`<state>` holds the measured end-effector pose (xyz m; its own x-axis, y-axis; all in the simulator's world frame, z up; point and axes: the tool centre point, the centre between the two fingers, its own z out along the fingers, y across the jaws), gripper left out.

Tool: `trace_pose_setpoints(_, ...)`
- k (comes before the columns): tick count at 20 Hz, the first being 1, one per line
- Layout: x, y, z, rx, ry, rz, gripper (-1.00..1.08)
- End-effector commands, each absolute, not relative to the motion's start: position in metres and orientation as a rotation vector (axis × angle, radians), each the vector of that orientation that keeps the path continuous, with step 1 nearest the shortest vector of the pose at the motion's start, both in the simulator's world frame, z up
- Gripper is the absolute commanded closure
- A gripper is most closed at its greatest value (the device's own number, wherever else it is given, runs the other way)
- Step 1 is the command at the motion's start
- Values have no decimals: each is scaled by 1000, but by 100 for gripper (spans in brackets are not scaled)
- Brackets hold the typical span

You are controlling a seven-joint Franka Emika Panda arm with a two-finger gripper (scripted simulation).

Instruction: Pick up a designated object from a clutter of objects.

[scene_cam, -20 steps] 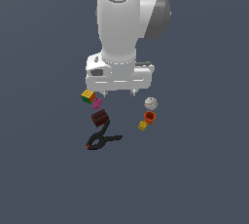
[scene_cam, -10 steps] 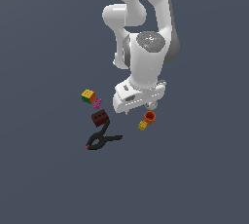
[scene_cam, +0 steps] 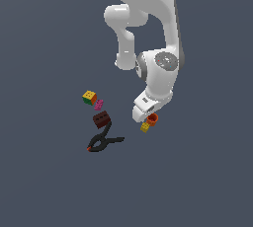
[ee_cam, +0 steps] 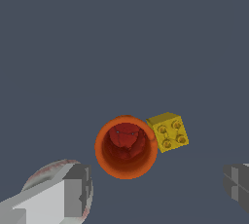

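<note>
The designated object, a small orange-red cup (ee_cam: 126, 147), stands upright with its dark hollow facing the wrist camera. A yellow brick (ee_cam: 168, 131) touches its rim. My gripper (ee_cam: 158, 189) is open, and its two grey fingers (ee_cam: 78, 189) straddle a gap just beside the cup, holding nothing. A white baseball (ee_cam: 48, 175) shows partly under one finger. In the exterior view the cup (scene_cam: 152, 118) and the yellow brick (scene_cam: 145, 127) peek out just below the arm's hand (scene_cam: 145, 106), which hovers right over them. The baseball is hidden there.
The rest of the clutter lies toward the exterior view's left: a multicoloured cube (scene_cam: 89, 97), a pink brick (scene_cam: 99, 104), a dark brown block (scene_cam: 101, 118) and a black clamp (scene_cam: 103, 142). All rest on a flat dark grey floor.
The arm has swung toward the exterior view's right and dropped lower, so the hand now hangs over the cup and covers the baseball. The objects have not moved.
</note>
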<state>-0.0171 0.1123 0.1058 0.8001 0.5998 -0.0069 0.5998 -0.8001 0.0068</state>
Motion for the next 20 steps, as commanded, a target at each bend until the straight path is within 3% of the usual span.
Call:
trace_pose_setpoints(1, -21, 121, 97, 2958, 1044, -2, -92)
trace_pose_setpoints(20, -27, 128, 51, 2946, 1091, -1, -92)
